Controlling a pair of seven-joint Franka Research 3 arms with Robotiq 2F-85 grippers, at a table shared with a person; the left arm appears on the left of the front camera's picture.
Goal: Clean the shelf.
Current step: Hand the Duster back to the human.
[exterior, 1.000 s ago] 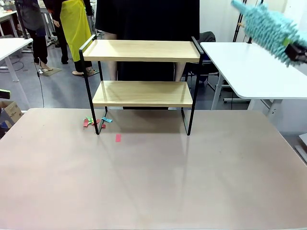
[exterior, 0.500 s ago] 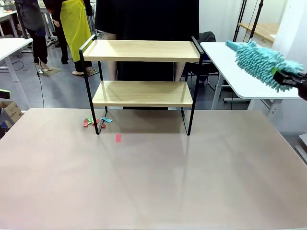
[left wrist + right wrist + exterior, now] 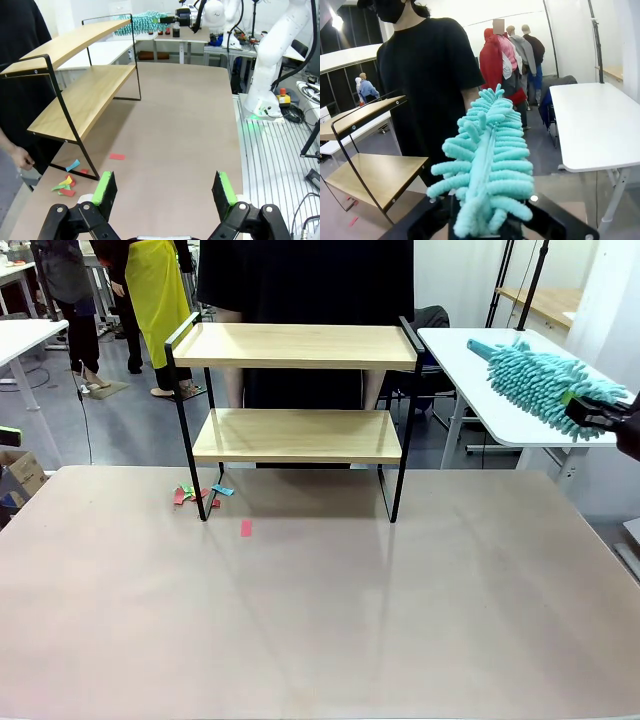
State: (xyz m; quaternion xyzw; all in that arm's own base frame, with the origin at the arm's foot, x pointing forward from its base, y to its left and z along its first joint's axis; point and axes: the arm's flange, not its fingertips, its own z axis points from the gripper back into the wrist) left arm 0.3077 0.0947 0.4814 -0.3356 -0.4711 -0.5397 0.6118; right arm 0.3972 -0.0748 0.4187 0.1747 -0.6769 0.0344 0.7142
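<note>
Duster held up to the right of the shelf [image 3: 297, 390]

The right pincer [image 3: 600, 416] was clamped on a teal duster [image 3: 540, 377]; the left pincer [image 3: 165, 189] stood apart over the bench [image 3: 320, 610].

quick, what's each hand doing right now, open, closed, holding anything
Left hand: open, holding nothing.
Right hand: closed on the teal duster.

Shelf [image 3: 297, 405]: far half of the table [image 3: 320, 620], at 12 o'clock, two boards one above the other. Paper scraps [image 3: 197, 493]: on the table about the shelf's left front leg, at 11 o'clock; one scrap [image 3: 246, 528] apart, nearer the robot. Person [image 3: 305, 280]: directly behind the shelf. Duster [image 3: 545, 380]: in the air at 2 o'clock, right of the shelf, level with its top board. Side table [image 3: 520, 390]: behind the duster.
</note>
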